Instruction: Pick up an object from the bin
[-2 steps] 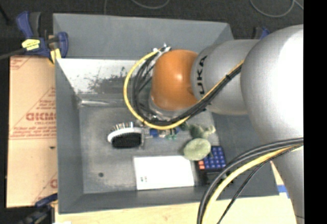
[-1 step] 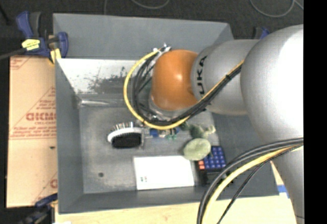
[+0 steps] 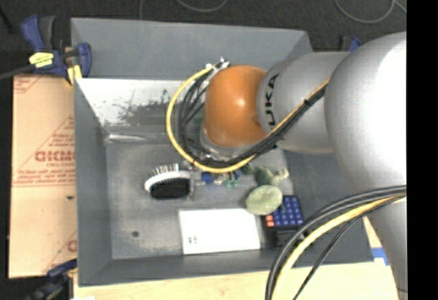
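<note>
My gripper (image 3: pixel 211 156) is low over the middle of the bin, mostly hidden under the arm's orange cover and cable loops. Just left of and below it lies a black oval hairbrush (image 3: pixel 168 185) with white bristles along its upper edge, its handle end pointing toward the gripper. Small teal and white bits (image 3: pixel 228 181) lie right beneath the gripper. To the lower right sits a pale green rounded lump (image 3: pixel 263 199), with a smaller green piece (image 3: pixel 271 173) above it.
A white flat box (image 3: pixel 219 230) lies against the bin's front wall. A blue studded block with a red-orange part (image 3: pixel 285 213) sits at the front right. The arm covers the bin's right side. Bare floor shows at the left.
</note>
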